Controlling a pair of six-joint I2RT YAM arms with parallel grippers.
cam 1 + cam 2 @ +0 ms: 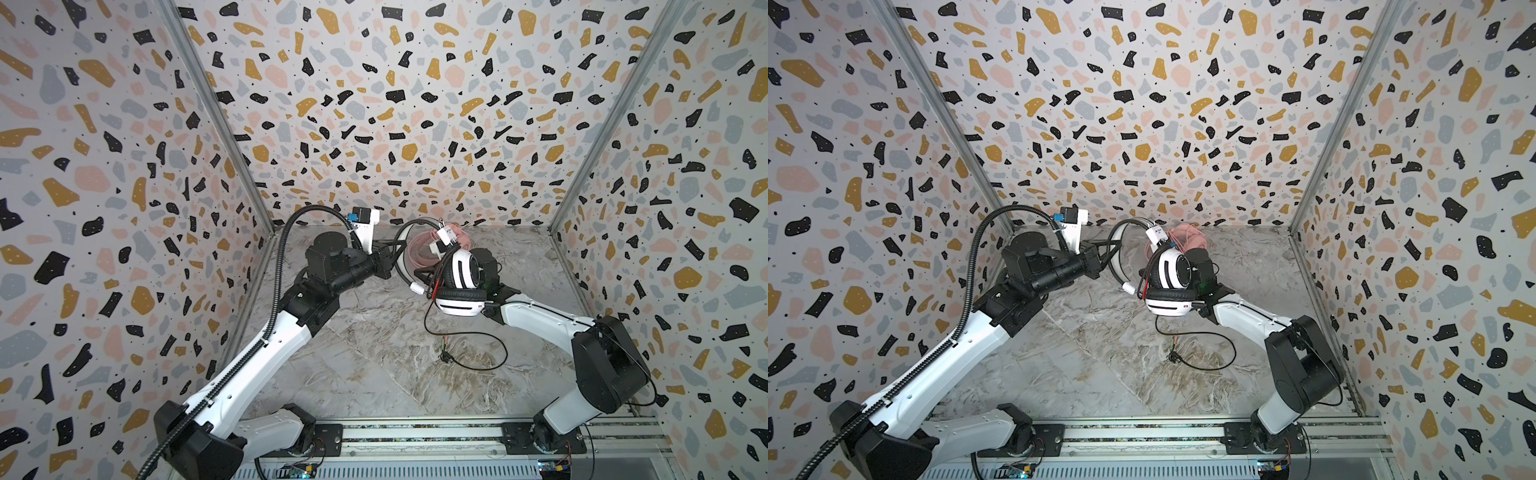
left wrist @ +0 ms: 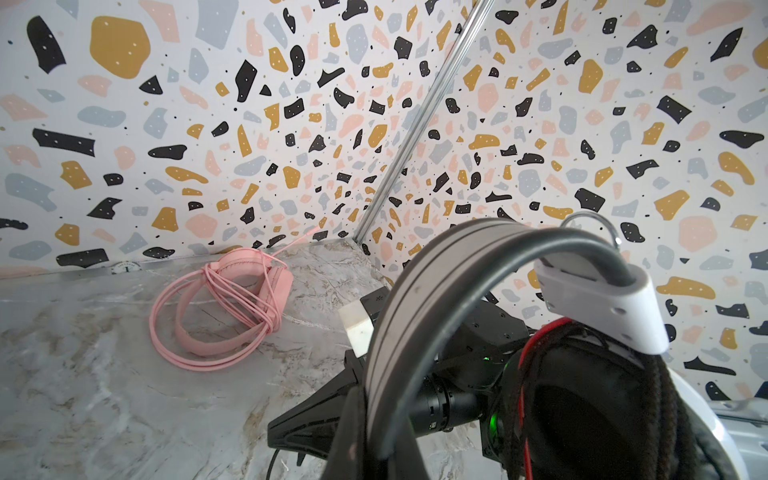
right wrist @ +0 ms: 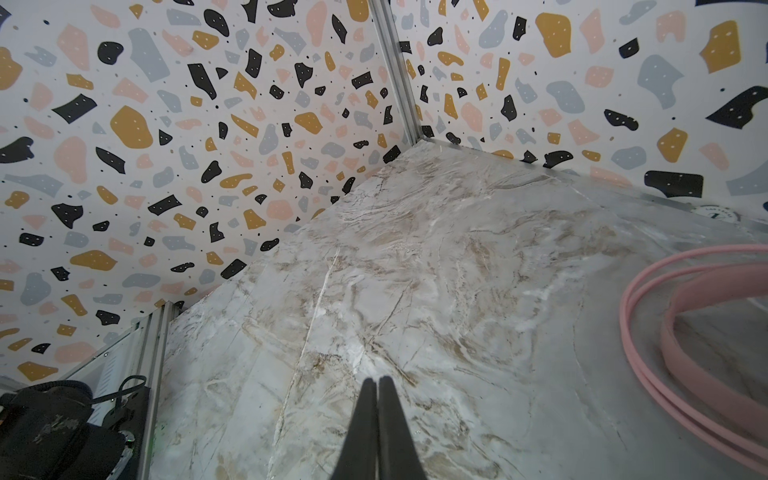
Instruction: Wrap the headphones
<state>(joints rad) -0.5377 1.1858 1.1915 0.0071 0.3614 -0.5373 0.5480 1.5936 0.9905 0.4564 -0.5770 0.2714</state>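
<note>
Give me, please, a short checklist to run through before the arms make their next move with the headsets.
1. Left gripper shut on the headband of the white, black-striped over-ear headset: ok.
2. Right gripper free, jaws shut, holding nothing: ok.
3. That headset's thin black cable wound up: not ok; it trails loose onto the grey marble table.
4. Cable clear of the right arm: cannot tell.
5. Pink over-ear headset bound in its own cable, lying at the back: ok.

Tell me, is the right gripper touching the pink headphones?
Apart. The right wrist view shows bare tabletop between the right gripper and the pink headphones.
</note>
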